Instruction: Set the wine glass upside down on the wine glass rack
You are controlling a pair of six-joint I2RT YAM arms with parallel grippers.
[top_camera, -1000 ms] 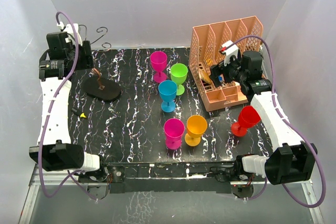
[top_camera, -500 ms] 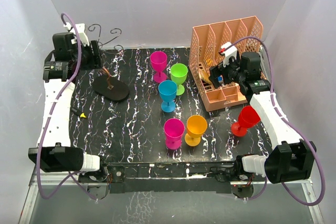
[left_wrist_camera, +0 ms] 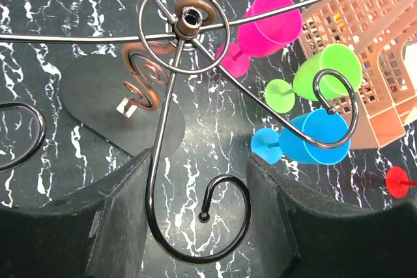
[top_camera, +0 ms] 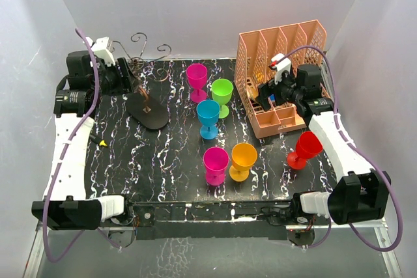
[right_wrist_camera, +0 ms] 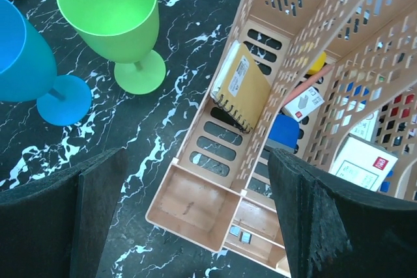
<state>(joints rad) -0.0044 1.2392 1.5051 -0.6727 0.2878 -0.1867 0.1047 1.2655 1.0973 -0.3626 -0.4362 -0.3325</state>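
Pinching a curled arm of the wine glass rack (top_camera: 150, 114), far left: left gripper (left_wrist_camera: 200, 167) | spread wide over peach desk organizer (top_camera: 260, 47): right gripper (right_wrist_camera: 195, 161)

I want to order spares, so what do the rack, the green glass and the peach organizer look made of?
Wine glass rack: thin dark metal wire, glossy, with sharp highlights along its curls. Its base disc looks matte black, probably metal. Green glass: opaque plastic with a smooth satin finish and uniform colour. Peach organizer: likely moulded plastic, matte, judging by its perforated walls.
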